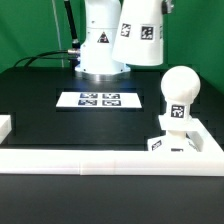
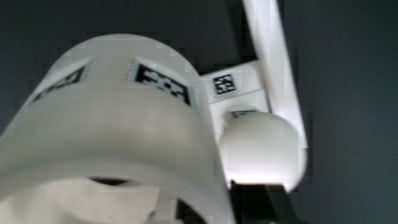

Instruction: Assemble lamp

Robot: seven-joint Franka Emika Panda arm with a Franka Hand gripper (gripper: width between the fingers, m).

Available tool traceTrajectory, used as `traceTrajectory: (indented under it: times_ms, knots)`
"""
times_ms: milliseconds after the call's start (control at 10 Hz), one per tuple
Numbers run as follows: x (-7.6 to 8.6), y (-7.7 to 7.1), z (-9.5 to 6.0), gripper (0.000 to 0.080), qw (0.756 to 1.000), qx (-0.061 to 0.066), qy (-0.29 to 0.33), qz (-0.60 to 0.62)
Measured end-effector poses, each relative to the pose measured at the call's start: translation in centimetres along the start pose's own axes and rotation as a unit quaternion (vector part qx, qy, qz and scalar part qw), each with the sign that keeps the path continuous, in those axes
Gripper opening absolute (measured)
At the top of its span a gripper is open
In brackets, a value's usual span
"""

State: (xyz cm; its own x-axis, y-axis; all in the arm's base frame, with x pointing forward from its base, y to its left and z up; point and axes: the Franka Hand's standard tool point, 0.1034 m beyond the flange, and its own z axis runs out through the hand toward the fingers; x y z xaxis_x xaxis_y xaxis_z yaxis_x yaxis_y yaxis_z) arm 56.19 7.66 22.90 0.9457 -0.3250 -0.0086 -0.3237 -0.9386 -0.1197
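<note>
So the bulb (image 1: pixel 179 88) is already sitting upright on the square base (image 1: pixel 172 138), over at about 4 o'clock in the exterior view, tucked into the corner of the white frame (image 1: pixel 110 160) that runs along the near edge of the bench (image 1: pixel 40 100). That corner spot looks deliberate: the frame walls would brace the base so it can't skate away when something gets pushed down onto it.

The shade (image 1: pixel 140 32) is up in the air at roughly 1 o'clock, held well above the bench and still apart from the bulb. In the wrist view the shade (image 2: pixel 116 120) fills most of the picture, with the bulb (image 2: pixel 262 145) peeking out just beside it, so the arm seems to be lining the cone up over the ball.

The tool itself is only partly visible in both shots, since the shade hides the rest. Going by the shade hanging off the bench with nothing under it, the tool is most likely clamped on it, and the fingers can be seen at its rim.

The marker board (image 1: pixel 100 99) lies flat mid-bench around 9 o'clock from the base, well clear of everything.

Best guess on progress: two of three pieces are joined, and the shade is the last bit to lower on. The tricky part will be centring it over that round bulb.
</note>
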Motion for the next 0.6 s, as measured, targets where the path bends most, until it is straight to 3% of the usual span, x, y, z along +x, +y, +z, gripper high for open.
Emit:
traceTrajectory:
  times_ms: [300, 600]
  knots:
    - [2.4, -2.8, -1.1, 0.0044, 1.000, 0.011, 0.018, 0.008]
    - [3.7, -4.8, -0.4, 0.0044, 1.000, 0.008, 0.024, 0.006]
